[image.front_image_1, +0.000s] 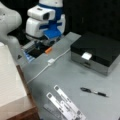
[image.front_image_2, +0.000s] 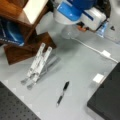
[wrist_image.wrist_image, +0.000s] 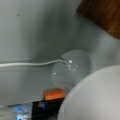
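black pen (image.front_image_1: 93, 91), white cable (image.front_image_1: 47, 65), orange block (image.front_image_1: 48, 50), grey table (image.front_image_1: 75, 77).

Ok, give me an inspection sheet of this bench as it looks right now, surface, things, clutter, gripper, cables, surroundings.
Surface: grey tabletop, with a dark perforated board at a front view's bottom left.
Things: clear round dome on the tabletop, joined to the white cable; small orange piece beside it.
Clutter: black pen; folding metal stand; black box with a white tag.
Gripper: gripper is high over the dome and orange piece.
Cables: white cable with an inline block runs across the tabletop.
Surroundings: wooden shelf; dark backdrop.
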